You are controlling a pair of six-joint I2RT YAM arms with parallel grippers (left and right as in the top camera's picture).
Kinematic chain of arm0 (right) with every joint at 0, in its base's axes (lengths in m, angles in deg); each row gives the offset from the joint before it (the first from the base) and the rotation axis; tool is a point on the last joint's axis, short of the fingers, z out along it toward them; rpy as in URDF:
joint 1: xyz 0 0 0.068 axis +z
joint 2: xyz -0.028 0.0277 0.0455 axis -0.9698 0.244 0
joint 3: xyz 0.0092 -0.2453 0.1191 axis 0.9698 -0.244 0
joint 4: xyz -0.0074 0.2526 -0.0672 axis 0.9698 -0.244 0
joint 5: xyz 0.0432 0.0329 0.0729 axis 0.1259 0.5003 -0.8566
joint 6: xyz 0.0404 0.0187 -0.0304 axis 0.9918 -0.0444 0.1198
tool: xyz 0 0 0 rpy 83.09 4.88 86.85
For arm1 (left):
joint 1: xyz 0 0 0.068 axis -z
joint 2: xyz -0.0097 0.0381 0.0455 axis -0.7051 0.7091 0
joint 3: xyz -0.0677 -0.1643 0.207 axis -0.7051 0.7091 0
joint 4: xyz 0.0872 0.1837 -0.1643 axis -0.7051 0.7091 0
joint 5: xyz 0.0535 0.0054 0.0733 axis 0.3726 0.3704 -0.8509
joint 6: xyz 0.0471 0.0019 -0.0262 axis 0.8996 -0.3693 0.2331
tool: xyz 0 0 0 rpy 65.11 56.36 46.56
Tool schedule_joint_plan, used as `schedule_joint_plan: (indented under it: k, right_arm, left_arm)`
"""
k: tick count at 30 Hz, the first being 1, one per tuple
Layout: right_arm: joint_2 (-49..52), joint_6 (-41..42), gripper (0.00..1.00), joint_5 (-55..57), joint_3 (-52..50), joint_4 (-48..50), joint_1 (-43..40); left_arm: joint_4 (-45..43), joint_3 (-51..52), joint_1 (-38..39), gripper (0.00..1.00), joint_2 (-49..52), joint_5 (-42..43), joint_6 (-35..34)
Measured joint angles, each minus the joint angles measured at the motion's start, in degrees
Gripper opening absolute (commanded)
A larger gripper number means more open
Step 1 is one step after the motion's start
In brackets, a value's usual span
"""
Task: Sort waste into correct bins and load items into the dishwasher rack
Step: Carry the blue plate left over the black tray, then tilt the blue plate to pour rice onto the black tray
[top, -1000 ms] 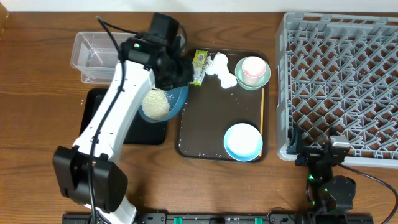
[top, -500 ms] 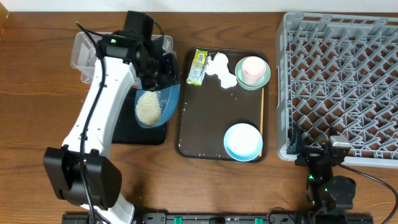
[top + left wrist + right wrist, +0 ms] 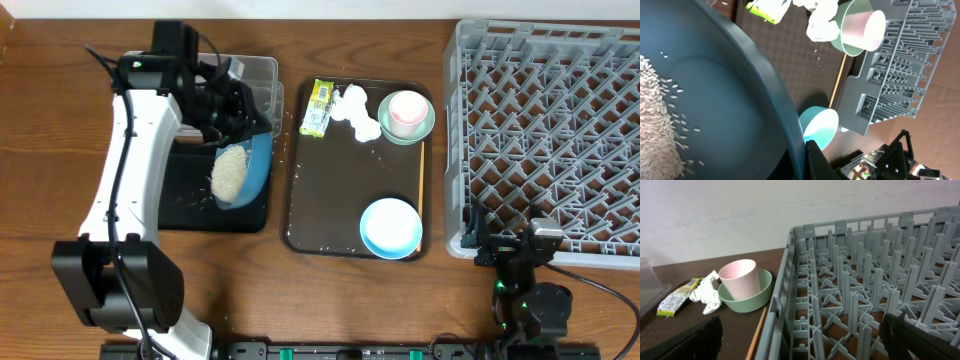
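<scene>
Blue plate (image 3: 258,165) with rice (image 3: 230,172), clamped in left end effector (image 3: 232,118), right end effector (image 3: 807,339) spread

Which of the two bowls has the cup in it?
The mint-green bowl: the pink cup stands inside it. The light blue bowl, nearer the robot, is empty.

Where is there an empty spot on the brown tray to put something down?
The brown tray is bare in its middle and front-left corner, between the wrapper and tissue at the back and the light blue bowl at front right. The back edge is crowded: wrapper, tissue, green bowl holding the pink cup.
</scene>
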Motion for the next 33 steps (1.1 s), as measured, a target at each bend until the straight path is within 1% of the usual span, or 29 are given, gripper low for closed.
schedule_joint_plan:
  k: [3,8,14,20,25,33]
  right_arm:
    - [0.00,0.00,0.99,0.00,0.00,0.00,0.00]
    - [0.00,0.00,0.99,0.02,0.00,0.00,0.00]
    - [0.00,0.00,0.99,0.00,0.00,0.00,0.00]
    - [0.00,0.00,0.99,0.00,0.00,0.00,0.00]
    - [0.00,-0.02,0.99,0.02,0.00,0.02,0.00]
    - [0.00,0.00,0.99,0.00,0.00,0.00,0.00]
  left_arm:
    - [-0.09,1.68,-1.29,0.06,0.00,1.99,1.09]
    - [-0.74,4.76,-3.69,0.06,0.00,7.85,3.91]
    - [-0.98,6.58,-8.17,0.06,0.00,12.57,6.91]
    - [0.98,6.71,-12.46,0.06,0.00,18.62,11.32]
    - [4.26,6.73,-15.85,0.06,0.00,23.12,15.69]
    - [6.82,6.75,-20.59,0.06,0.00,27.45,20.83]
